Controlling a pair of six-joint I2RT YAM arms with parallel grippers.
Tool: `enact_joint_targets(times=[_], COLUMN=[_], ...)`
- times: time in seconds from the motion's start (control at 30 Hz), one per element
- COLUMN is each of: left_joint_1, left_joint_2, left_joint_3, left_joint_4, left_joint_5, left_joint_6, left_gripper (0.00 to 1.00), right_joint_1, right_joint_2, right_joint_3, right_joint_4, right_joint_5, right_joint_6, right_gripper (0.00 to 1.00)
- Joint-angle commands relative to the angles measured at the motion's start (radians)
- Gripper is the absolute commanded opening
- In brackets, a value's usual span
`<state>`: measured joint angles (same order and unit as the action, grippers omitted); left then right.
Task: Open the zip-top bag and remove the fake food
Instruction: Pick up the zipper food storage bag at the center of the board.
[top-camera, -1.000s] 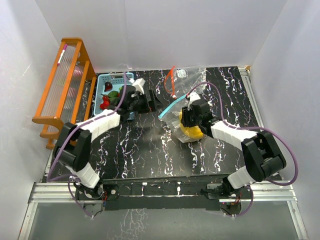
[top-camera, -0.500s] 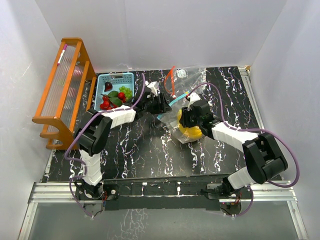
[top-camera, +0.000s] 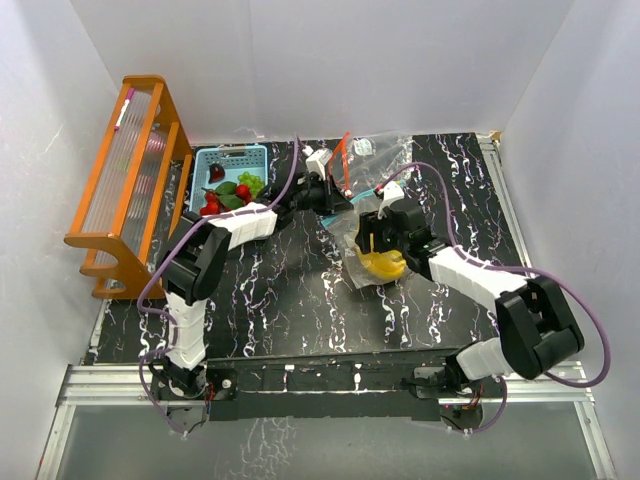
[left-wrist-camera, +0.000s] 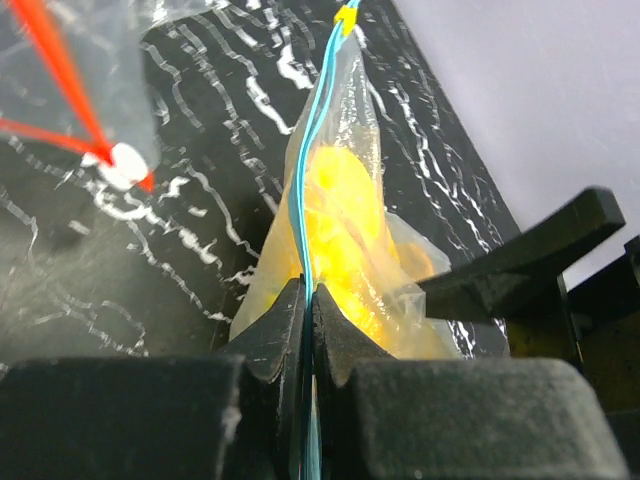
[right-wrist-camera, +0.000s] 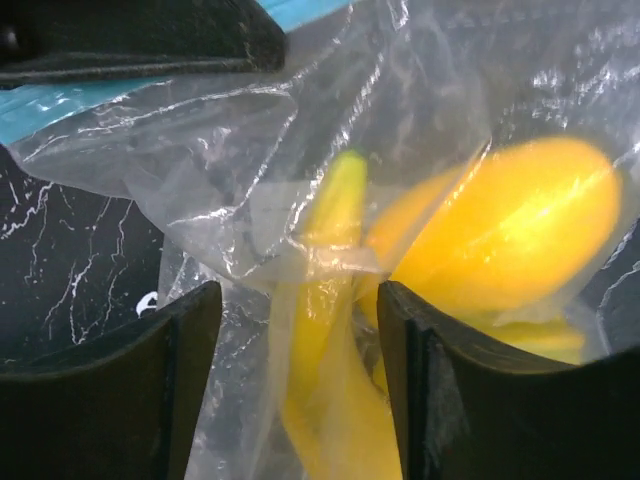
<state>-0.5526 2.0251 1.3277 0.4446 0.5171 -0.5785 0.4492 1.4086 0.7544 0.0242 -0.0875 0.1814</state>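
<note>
Left wrist: clear plastic zip-top bag's (left-wrist-camera: 335, 115) blue seal (left-wrist-camera: 303, 230) ran straight away from left hand (left-wrist-camera: 306, 310), clamped on it; right hand (right-wrist-camera: 300, 300) stood half-open to the right of it, over the bag's body

Orange wooden rack (top-camera: 125, 170) at far left; light-blue slotted basket (top-camera: 235, 157) just beside, upper left of black marbled tabletop (top-camera: 290, 300).

Bright, even light from overhead leaves only soft shadows, white glare streaks the clear zip-top bag (right-wrist-camera: 330, 150), and both wrist views blur close up.
</note>
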Motion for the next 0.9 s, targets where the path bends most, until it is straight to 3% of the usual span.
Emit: enact_joint_targets(times=[0.0,0.17,0.4,0.53,0.67,0.87], left_joint_1=[0.026,0.127,0.256,0.266,0.265,0.266], left_joint_2=[-0.056,-0.118,-0.192,-0.206,-0.193,-0.051], left_joint_3=[0.093,0.120,0.146,0.135,0.077,0.138], left_joint_4=[-0.053,-0.081,-0.087,-0.042,0.353,1.254], left_joint_5=[0.206,0.444,0.702,0.829,0.926,0.995], left_joint_6=[0.205,0.313,0.333,0.289,-0.004,-0.791], left_gripper=[0.00,0.00,0.00,0.00,0.00,0.00], right_joint_1=[-0.004,-0.071,-0.217,-0.305,-0.411,-0.445], right_joint_2=[-0.103,-0.178,-0.237,-0.279,-0.238,-0.033], right_joint_3=[0.044,0.105,0.083,0.002,-0.063,-0.049], right_joint_4=[0.040,0.040,0.139,0.283,0.534,1.037], right_joint_5=[0.091,0.037,-0.102,-0.306,-0.613,-0.935], right_joint_6=[-0.016,-0.038,0.007,0.021,0.135,0.392], right_gripper=[0.74,0.89,0.90,0.90,0.92,0.91])
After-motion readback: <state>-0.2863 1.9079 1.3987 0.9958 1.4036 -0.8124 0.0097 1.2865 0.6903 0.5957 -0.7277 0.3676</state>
